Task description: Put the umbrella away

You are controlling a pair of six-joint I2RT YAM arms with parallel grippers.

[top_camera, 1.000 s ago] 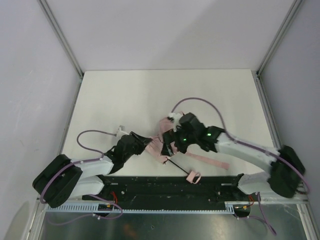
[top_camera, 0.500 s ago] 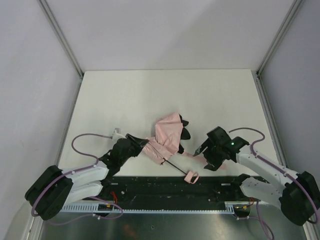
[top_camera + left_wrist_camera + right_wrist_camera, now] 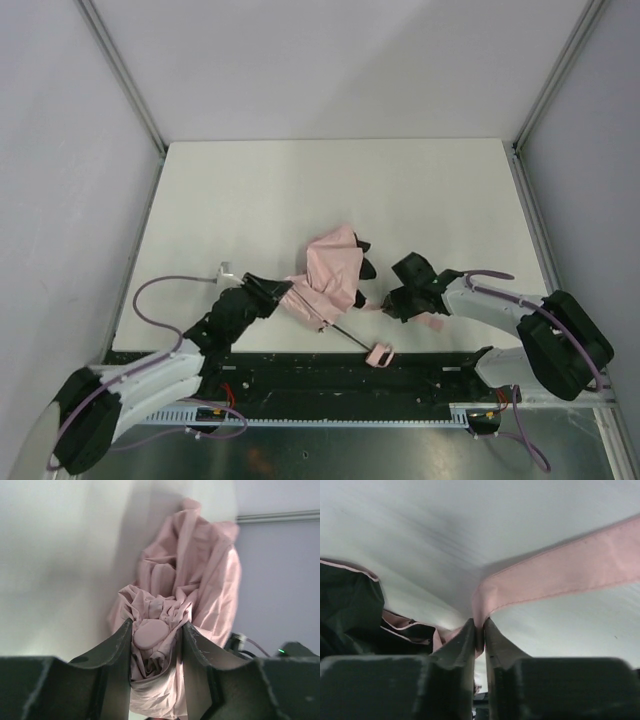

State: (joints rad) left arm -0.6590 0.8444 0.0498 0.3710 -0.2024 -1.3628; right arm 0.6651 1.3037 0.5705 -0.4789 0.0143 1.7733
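The umbrella [image 3: 335, 265] lies half folded near the table's front centre, a crumpled pale pink canopy with dark lining showing at its right edge. Its thin black shaft [image 3: 345, 333] runs toward the small pink handle [image 3: 380, 353] by the front edge. My left gripper [image 3: 285, 291] is shut on the bunched fabric at the canopy's left end. In the left wrist view the pink cap [image 3: 151, 633] and folds fill the space in my left gripper [image 3: 155, 627]. My right gripper [image 3: 395, 300] is shut on the pink strap [image 3: 560, 575], pinched in my right gripper [image 3: 480, 625]; the strap's free end [image 3: 432, 323] lies flat to the right.
A black rail [image 3: 330, 372] runs along the table's near edge, just beyond the handle. Grey walls and metal posts [image 3: 120, 75] enclose the white table [image 3: 330, 190] on three sides. The left arm's purple cable [image 3: 170, 283] loops over the left front corner.
My right gripper left the canopy, swung right, came back toward the umbrella and shut on the strap. The left arm drew slightly left, still holding the fabric.
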